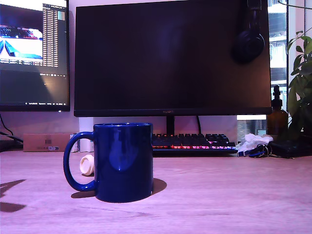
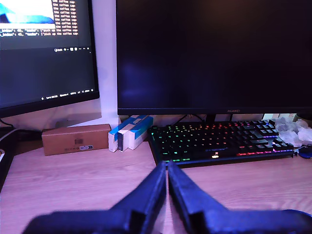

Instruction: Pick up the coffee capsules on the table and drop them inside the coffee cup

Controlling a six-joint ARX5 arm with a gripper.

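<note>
While the jaws meet empty, the coffee cup half-hides a cream-white capsule.

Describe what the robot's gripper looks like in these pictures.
Only the wrist view shows the gripper. It has two dark fingers, bluish-black in this light, with a matte plastic look. Each is broad at its base and tapers to a narrow tip. No cables, labels or markings show on them. The arm itself is not in either view.

"HUAWEI" marks the dark monitor; left screen seemingly repeats "the coffee cap".
</note>
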